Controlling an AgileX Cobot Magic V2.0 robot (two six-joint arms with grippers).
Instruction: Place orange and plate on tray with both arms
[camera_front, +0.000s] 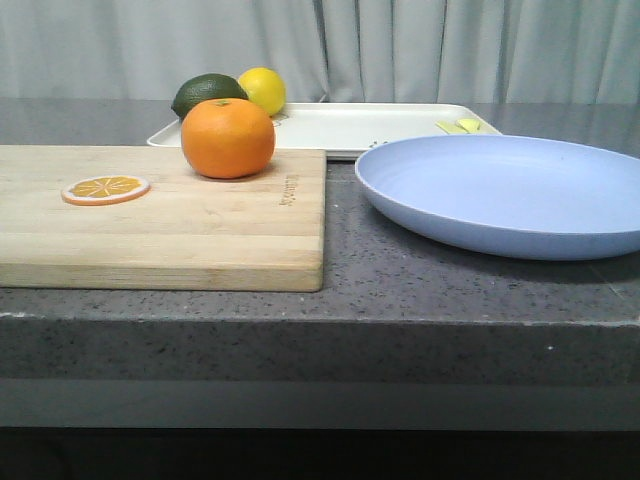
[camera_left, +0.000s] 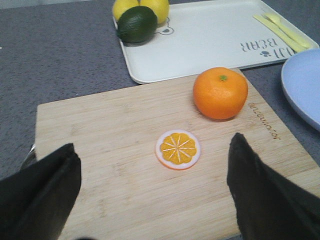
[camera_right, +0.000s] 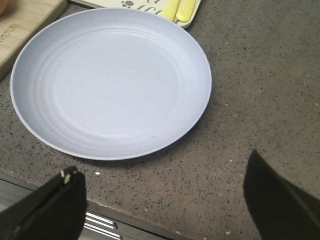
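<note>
The orange (camera_front: 228, 137) sits on the far right part of a wooden cutting board (camera_front: 200, 230); it also shows in the left wrist view (camera_left: 220, 93). The lavender-blue plate (camera_front: 510, 190) lies on the counter right of the board, and fills the right wrist view (camera_right: 110, 82). The cream tray (camera_front: 340, 125) lies behind both, also seen in the left wrist view (camera_left: 210, 37). My left gripper (camera_left: 152, 152) is open and empty above the board's near part. My right gripper (camera_right: 162, 172) is open and empty over the counter's front edge, short of the plate. Neither gripper shows in the front view.
A flat orange slice (camera_front: 105, 188) lies on the board's left part. A dark green avocado (camera_front: 207, 93) and a yellow lemon (camera_front: 263, 88) sit on the tray's left end. Yellow cutlery (camera_front: 458, 126) lies on its right end. The counter's front edge (camera_front: 320, 315) is near.
</note>
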